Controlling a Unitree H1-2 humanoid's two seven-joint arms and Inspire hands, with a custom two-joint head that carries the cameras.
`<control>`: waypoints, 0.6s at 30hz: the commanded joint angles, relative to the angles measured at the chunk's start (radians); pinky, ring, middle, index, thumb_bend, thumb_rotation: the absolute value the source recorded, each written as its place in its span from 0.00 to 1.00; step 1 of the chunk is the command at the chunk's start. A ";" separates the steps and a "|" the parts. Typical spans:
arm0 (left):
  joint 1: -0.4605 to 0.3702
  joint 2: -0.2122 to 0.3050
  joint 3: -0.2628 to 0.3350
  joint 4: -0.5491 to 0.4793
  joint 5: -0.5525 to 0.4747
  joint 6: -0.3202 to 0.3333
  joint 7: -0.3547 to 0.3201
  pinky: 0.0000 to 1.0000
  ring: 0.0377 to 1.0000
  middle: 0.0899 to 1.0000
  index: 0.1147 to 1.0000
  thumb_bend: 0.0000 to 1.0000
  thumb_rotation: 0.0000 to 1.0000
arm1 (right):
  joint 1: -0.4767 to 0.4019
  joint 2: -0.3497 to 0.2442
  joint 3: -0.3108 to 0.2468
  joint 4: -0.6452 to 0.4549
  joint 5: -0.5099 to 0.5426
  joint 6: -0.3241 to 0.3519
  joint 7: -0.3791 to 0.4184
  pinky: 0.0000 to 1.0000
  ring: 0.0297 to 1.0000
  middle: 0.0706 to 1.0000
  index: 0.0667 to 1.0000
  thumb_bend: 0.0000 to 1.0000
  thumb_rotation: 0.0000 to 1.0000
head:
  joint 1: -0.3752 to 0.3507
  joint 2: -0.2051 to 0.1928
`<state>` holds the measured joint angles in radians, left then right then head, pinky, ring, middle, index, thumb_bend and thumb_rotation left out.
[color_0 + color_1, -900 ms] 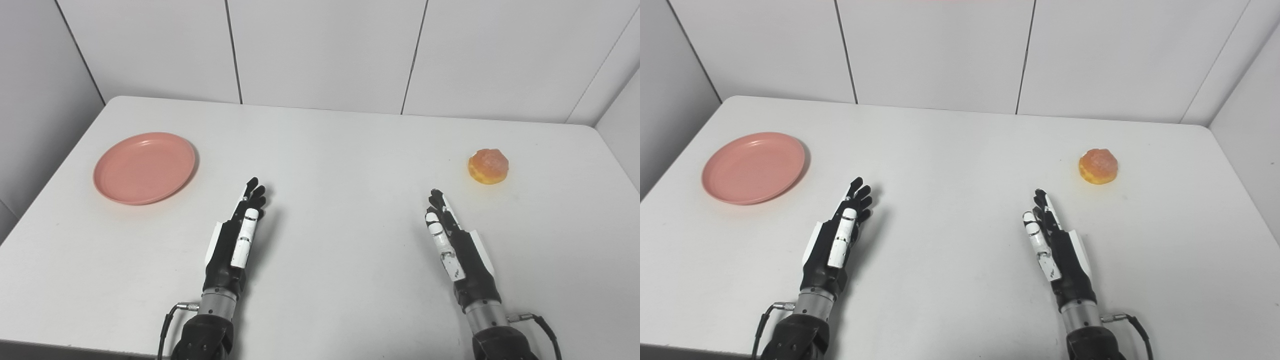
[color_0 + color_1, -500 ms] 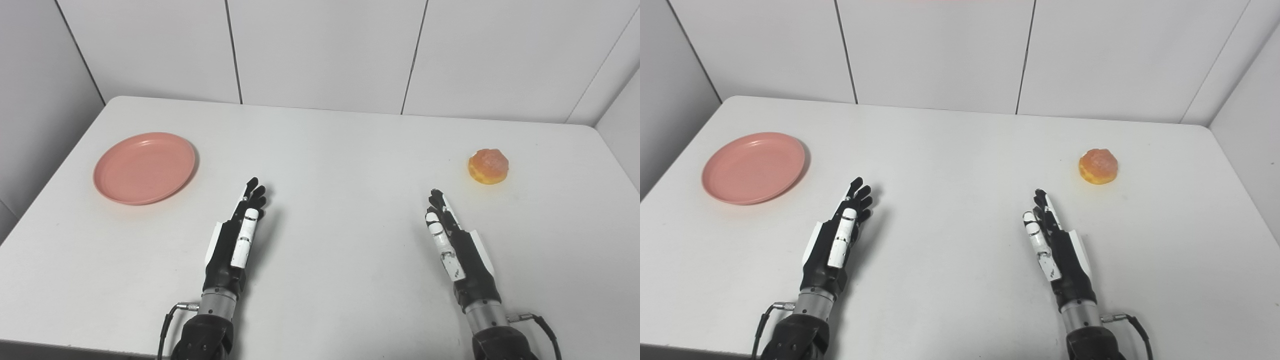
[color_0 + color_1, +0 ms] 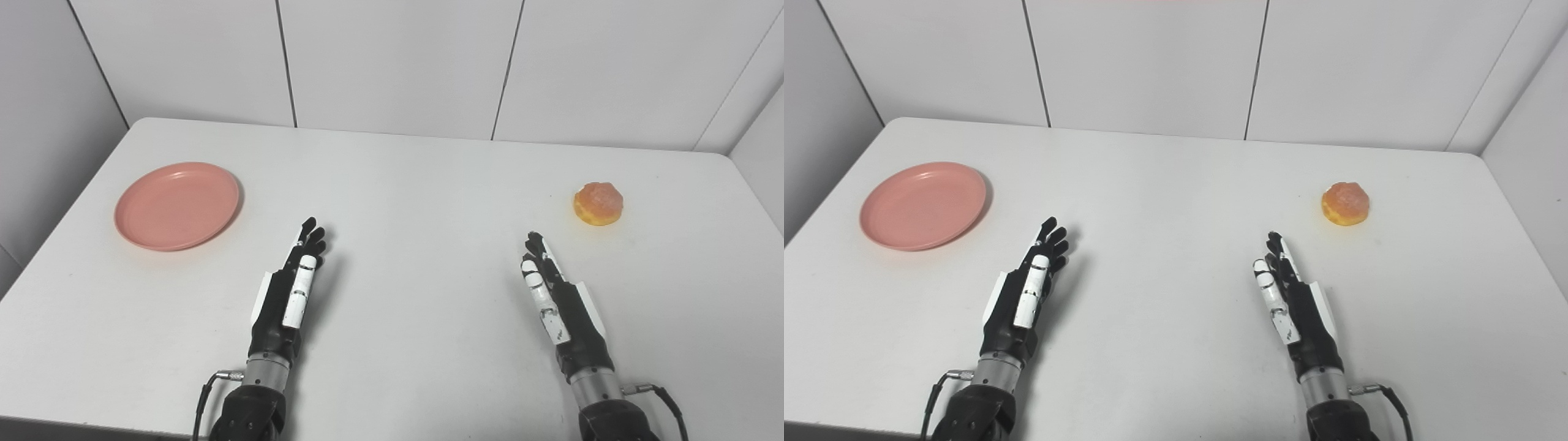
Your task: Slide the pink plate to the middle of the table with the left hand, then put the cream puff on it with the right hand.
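Nearest to you, both arms come in from the bottom edge and lie low over the white surface (image 3: 404, 202). Your left hand (image 3: 288, 294) sits left of centre, edge-on with the thumb side up, its fingers (image 3: 311, 236) stretched out straight and close together, holding nothing. Your right hand (image 3: 560, 300) mirrors it right of centre, fingers (image 3: 538, 245) likewise extended and empty. A thin cable runs from each wrist toward the near edge. Farther out on the left you find the pink plate (image 3: 176, 206), lying flat and bare near the left edge of the surface, well apart from your left hand and up-left of its fingertips. On the right, the cream puff (image 3: 598, 203) rests on the surface, beyond and to the right of your right hand, near but not touching it. Nothing lies between either hand and its thing; the middle of the surface between them is bare. Behind the far edge stands a wall (image 3: 392, 61) of pale panels.
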<state>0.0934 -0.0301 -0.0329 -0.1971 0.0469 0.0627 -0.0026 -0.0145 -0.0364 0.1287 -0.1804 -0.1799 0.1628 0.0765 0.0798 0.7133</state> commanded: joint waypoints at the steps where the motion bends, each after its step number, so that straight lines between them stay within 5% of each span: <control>1: 0.037 0.008 0.000 -0.026 -0.004 -0.011 -0.003 0.96 0.95 0.95 0.94 0.48 1.00 | -0.027 0.001 0.000 -0.028 -0.003 -0.017 -0.007 0.95 0.96 0.97 0.98 0.24 1.00 | 0.006 -0.006; 18: 0.048 -0.044 -0.060 0.021 0.041 -0.049 0.039 0.92 0.93 0.95 0.93 0.46 1.00 | -0.007 -0.040 -0.031 0.014 0.082 -0.106 0.019 0.98 0.96 0.98 0.98 0.14 1.00 | 0.215 -0.137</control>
<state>0.0941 -0.0444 -0.0835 -0.1714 0.0742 0.0464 0.0245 -0.0126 -0.0675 0.1066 -0.1544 -0.1119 0.1174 0.0931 0.2852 0.5830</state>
